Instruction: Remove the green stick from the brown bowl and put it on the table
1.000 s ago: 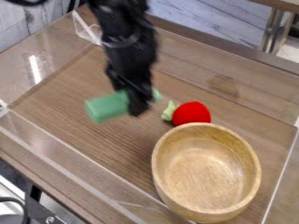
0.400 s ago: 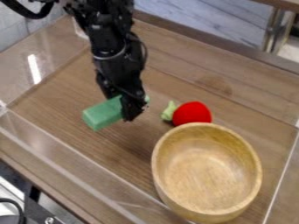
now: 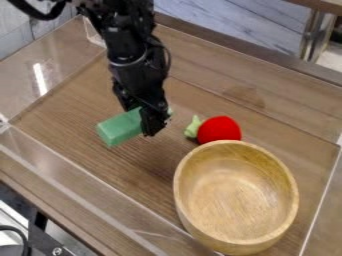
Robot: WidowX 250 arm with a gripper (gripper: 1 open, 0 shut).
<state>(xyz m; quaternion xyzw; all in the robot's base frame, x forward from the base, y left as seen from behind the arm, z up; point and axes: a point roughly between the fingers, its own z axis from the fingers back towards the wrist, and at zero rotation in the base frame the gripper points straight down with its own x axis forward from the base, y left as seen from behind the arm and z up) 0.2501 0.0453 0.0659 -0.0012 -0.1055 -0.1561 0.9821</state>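
The green stick (image 3: 119,129) is a short green block just above, or resting on, the table (image 3: 254,95), left of centre. My gripper (image 3: 147,119) comes down from above and is shut on the block's right end, with the black fingers (image 3: 156,117) hiding that end. The brown bowl (image 3: 238,146) stands at the front right, apart from the gripper, and its inside is empty. I cannot tell whether the stick touches the tabletop.
A red strawberry-like toy with green leaves (image 3: 217,128) lies just right of the gripper, by the bowl's far rim. Low clear plastic walls (image 3: 80,195) border the tabletop at the front and left. Bare wood lies behind the arm.
The gripper has carried the green stick a little left and lower over the table. Since the more recent earlier frame it has barely moved. Bowl and toy stayed put.
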